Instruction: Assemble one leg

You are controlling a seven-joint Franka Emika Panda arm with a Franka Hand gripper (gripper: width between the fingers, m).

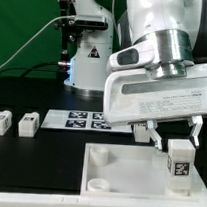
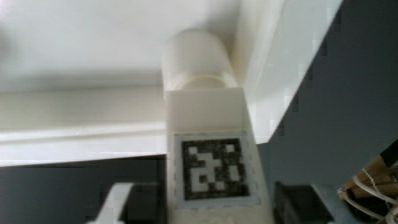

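— What lies before you, left to right?
— Two loose legs (image 1: 1,122), the marker board (image 1: 85,118), a third loose leg, the white tray (image 1: 112,162). Your gripper (image 1: 177,147) clamps the leg (image 1: 177,167) upright above the tray, toward the exterior view's right

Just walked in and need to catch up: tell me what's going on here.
The robot's hand is closed on one leg, holding it upright at the white tray-like piece, by its edge on the exterior view's right. Whether it touches a socket is unclear. Three spare legs lie on the table.
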